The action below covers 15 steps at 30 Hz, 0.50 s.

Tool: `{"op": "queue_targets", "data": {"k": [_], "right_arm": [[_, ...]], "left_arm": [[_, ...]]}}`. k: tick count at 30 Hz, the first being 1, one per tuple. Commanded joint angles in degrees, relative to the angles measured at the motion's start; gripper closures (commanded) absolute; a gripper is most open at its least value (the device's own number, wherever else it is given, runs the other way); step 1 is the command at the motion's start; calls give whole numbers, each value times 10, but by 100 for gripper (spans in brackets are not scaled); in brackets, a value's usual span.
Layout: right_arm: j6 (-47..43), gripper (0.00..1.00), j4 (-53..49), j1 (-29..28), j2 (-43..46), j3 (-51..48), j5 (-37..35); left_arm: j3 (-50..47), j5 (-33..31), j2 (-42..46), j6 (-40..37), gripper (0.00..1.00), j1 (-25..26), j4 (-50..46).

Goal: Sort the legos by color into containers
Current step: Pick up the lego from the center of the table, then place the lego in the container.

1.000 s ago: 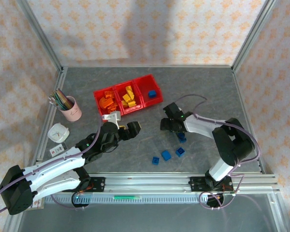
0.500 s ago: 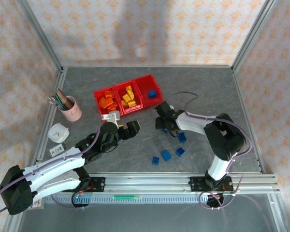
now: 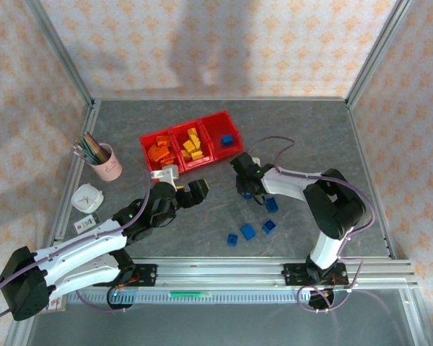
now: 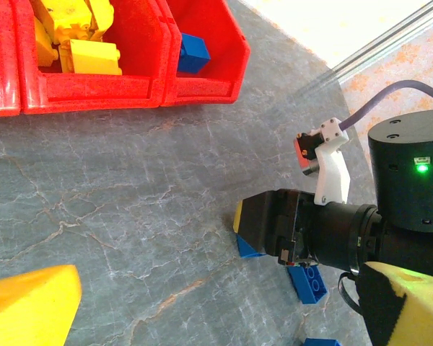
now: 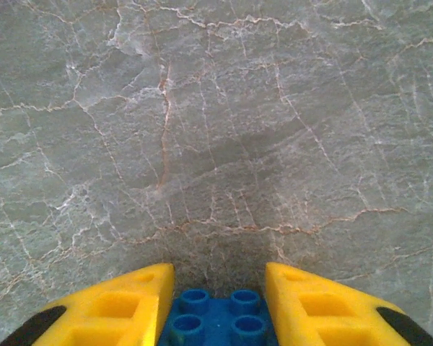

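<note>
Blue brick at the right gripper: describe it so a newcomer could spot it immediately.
Start at the row of red bins; just nearer than its right end is the right gripper. The blue brick sits between its yellow fingers, while the other loose blue bricks lie free nearer still.

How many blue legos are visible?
6 blue legos: one in the rightmost bin, one in the right gripper, one beside it, three loose on the table. Others may be hidden.
</note>
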<state>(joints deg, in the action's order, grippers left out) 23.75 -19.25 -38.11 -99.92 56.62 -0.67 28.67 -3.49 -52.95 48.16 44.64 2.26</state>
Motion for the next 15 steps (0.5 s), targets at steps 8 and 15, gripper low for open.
{"op": "queue_targets", "data": {"k": [8, 15], "right_arm": [[-27, 73, -15, 4, 5, 84, -13], [-57, 73, 4, 28, -69, 216, -7]], "left_arm": [[8, -29, 31, -15, 1, -1, -13], [29, 13, 25, -42, 1, -56, -25]]}}
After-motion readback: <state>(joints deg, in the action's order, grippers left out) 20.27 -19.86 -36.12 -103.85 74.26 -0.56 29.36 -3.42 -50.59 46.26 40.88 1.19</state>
